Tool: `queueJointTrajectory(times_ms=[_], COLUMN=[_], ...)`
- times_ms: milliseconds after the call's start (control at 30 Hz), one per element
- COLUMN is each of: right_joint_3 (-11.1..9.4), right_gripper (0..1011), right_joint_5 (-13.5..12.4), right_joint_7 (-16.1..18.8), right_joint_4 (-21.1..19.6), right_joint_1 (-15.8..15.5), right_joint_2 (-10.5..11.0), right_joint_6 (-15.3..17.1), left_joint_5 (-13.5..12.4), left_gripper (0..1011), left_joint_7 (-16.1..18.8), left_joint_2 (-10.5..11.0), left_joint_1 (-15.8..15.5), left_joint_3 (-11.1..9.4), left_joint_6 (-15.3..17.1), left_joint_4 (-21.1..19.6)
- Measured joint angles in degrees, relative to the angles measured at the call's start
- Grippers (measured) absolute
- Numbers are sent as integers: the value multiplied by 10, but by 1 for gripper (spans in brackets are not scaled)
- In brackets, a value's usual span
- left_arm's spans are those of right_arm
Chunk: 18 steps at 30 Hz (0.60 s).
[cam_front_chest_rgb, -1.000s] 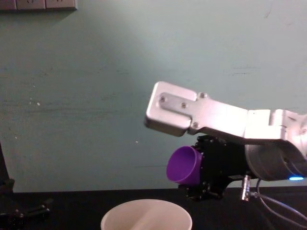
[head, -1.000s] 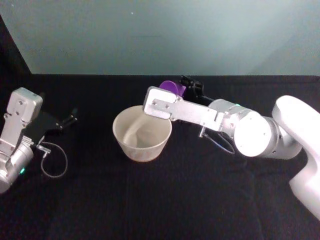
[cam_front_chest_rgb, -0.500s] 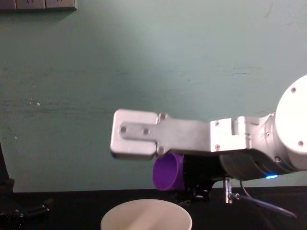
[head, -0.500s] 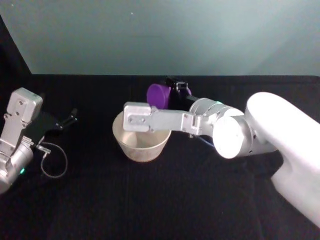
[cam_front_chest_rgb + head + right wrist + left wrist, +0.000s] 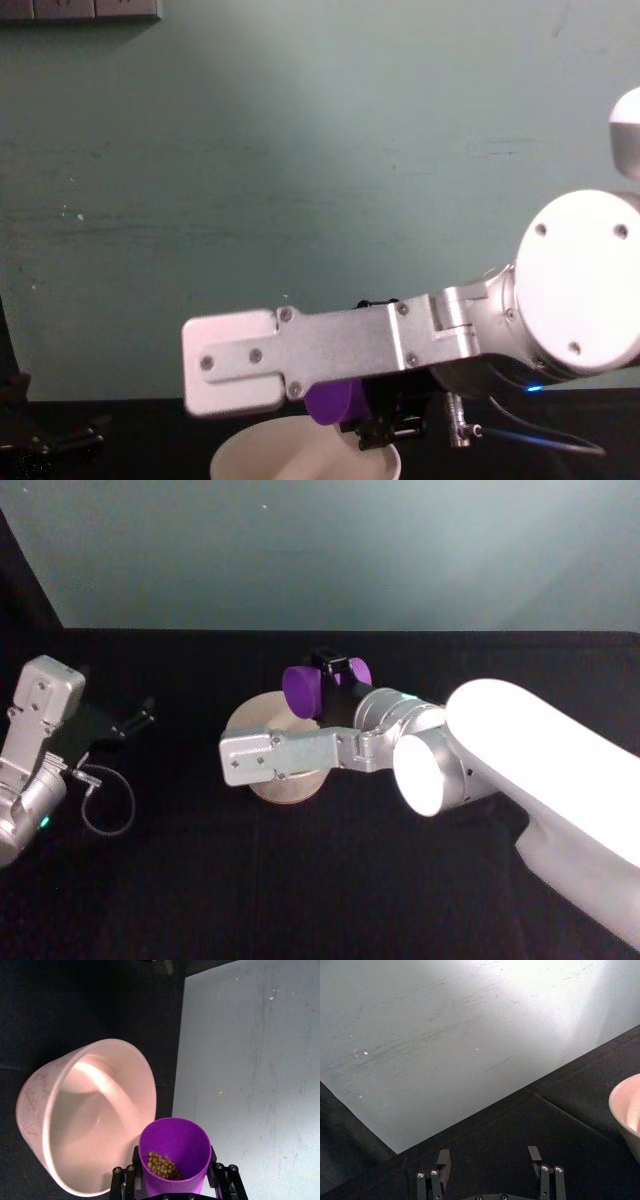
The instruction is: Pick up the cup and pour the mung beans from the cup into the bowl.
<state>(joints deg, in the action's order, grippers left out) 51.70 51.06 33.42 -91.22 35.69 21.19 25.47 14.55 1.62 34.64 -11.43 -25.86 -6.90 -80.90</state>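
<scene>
A pale teal wall (image 5: 320, 550) stands behind a table draped in black cloth (image 5: 300, 880), and nearly all the action sits at the middle of that cloth. The largest thing in play is the white and silver right arm (image 5: 520, 780), which reaches in from the robot's right and bends across the front of the wide cream-white round bowl (image 5: 95, 1125), hiding much of it in the head view. The bowl stands upright on the cloth, and what shows of its inside looks bare. Just above its far rim, on the side toward the wall, hangs the small bright purple plastic cup (image 5: 185, 1142), clamped from both sides by the right gripper (image 5: 174, 1180), whose fingers press against the tumbler's wall. The cup is tipped well over, its long axis lying closer to level than to upright, with the mouth aimed toward the robot's left and down at the bowl. In the chest view its lower edge sits close over the bowl's rim. A small heap of greenish mung beans (image 5: 161, 1166) has gathered against the low side of the cup, short of the lip. The pour looks begun but not delivered: more roll of the wrist toward the bowl seems needed, with the lip kept inside the rim so that nothing spills onto the cloth. The left gripper (image 5: 489, 1160) is parked well apart at the robot's left, fingers spread and holding nothing.
</scene>
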Motion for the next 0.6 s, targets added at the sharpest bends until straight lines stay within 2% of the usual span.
queueJointTrajectory(times_ms=[233,600], right_joint_3=[19,33], right_gripper=[723,723], right_joint_5=[42,87], right_joint_7=[15,31], right_joint_4=[3,9], right_joint_1=[8,15], right_joint_2=[-4,-10], right_joint_6=[3,2], left_joint_5=[0,0], left_gripper=[1000,1000], left_joint_7=[0,0], left_joint_2=[0,0], left_joint_1=[0,0], left_joint_3=[0,0], left_joint_6=[0,0], left_joint_4=[0,0])
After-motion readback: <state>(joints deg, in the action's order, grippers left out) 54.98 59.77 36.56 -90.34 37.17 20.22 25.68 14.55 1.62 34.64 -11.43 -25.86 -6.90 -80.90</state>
